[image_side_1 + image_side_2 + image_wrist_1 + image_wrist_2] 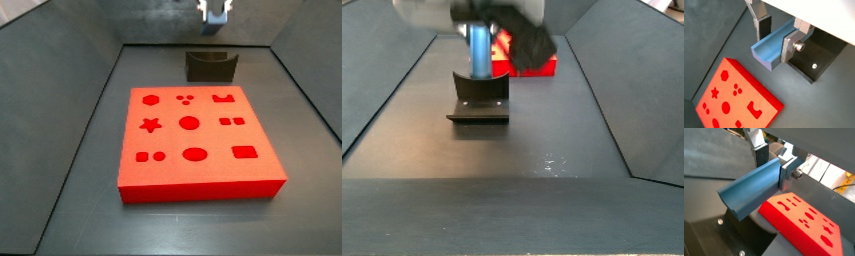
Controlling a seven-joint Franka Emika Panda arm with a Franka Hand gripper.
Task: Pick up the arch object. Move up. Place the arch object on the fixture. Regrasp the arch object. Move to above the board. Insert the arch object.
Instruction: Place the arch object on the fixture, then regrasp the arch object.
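Blue-grey and trough-like, the arch object (771, 47) sits clamped between the two silver fingers (791, 46) of the gripper (776, 37), its notch showing as a long channel along one face. In both wrist views the piece juts out past the finger plates, and one plate carries a round bolt head. No brand, label or writing can be read on anything in the pictures.

A wrist view shows the board (741, 97) lying on the dark floor below, bright red with darker cut-outs: a star, a hexagon, round holes and an arch shape. Beside the held piece that same view shows the dark base plate of the fixture (817, 57) with a small pale dot on it. A wrist view from a lower angle shows the arch object (751, 190) lengthwise, so its long channel is plain, with the board (811, 225) behind.

In a side view the gripper (215, 10) hangs at the far end of the enclosure, above the fixture (211, 65), which stands just beyond the far edge of the board (194, 140). Here the held piece shows as a small blue block between the fingers. In a side view from the opposite end the arch object (480, 50) shows as an upright blue bar directly over the fixture (480, 98), its lower end close to the holder's top; whether they touch I cannot tell. The gripper body there is blurred.
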